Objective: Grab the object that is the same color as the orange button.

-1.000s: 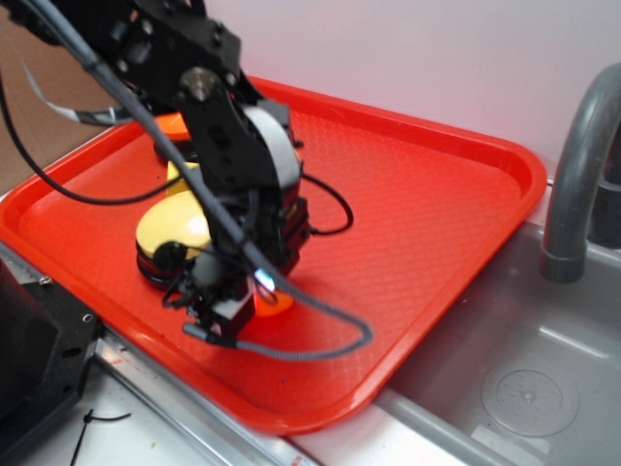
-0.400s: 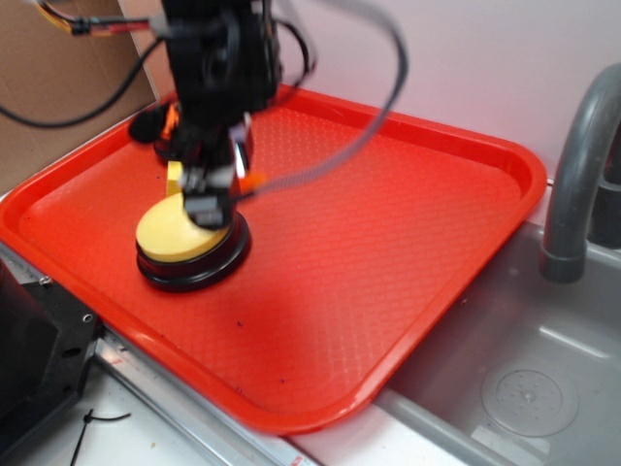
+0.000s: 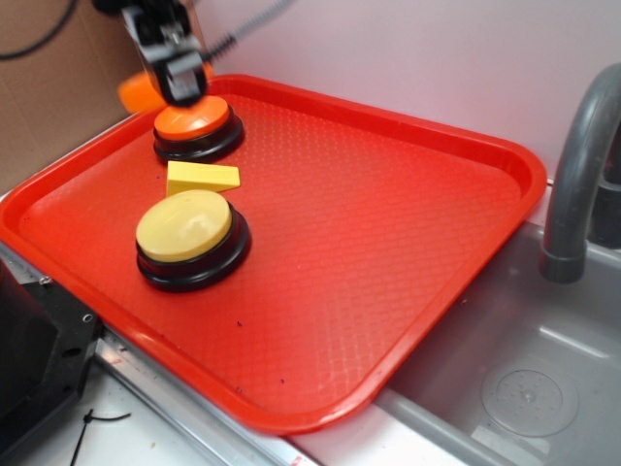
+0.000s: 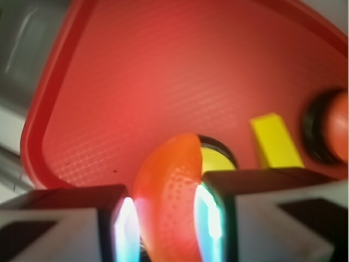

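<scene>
My gripper (image 3: 167,83) hangs above the tray's back left corner, shut on the object (image 3: 139,93), a small glossy orange crescent that sticks out to its left. In the wrist view the crescent (image 4: 166,196) is pinched between my two fingers (image 4: 218,218), lifted well clear of the tray. The orange button (image 3: 192,119), an orange dome on a black base, sits on the tray just below and right of the gripper. It also shows at the wrist view's right edge as the orange button (image 4: 337,128).
The red tray (image 3: 408,223) also holds a yellow wedge block (image 3: 202,178) and a larger yellow button (image 3: 184,228) near its left front. A grey faucet (image 3: 580,165) and metal sink (image 3: 524,388) lie to the right. Cardboard stands behind at the left.
The gripper lifted from the tray's front beside the yellow button and moved up and back to the left corner, carrying the orange crescent with it.
</scene>
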{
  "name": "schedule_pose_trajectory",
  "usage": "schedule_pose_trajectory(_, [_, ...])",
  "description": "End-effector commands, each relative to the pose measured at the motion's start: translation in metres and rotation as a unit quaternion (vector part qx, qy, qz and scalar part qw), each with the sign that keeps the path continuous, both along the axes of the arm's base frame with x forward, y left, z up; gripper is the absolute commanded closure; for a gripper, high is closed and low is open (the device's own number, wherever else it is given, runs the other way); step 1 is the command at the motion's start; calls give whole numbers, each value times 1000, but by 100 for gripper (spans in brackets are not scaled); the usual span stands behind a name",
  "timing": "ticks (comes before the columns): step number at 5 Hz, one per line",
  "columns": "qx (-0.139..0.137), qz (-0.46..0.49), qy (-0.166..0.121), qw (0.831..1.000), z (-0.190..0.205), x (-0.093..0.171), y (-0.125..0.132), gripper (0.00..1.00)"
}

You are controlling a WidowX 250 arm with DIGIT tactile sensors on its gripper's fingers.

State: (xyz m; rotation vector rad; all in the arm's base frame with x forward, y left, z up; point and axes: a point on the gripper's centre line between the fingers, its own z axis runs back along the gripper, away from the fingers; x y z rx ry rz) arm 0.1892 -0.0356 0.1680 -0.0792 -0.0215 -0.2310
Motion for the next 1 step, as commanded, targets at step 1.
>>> schedule_pose_trajectory(1, [24, 214, -25, 976, 25, 3, 40, 100])
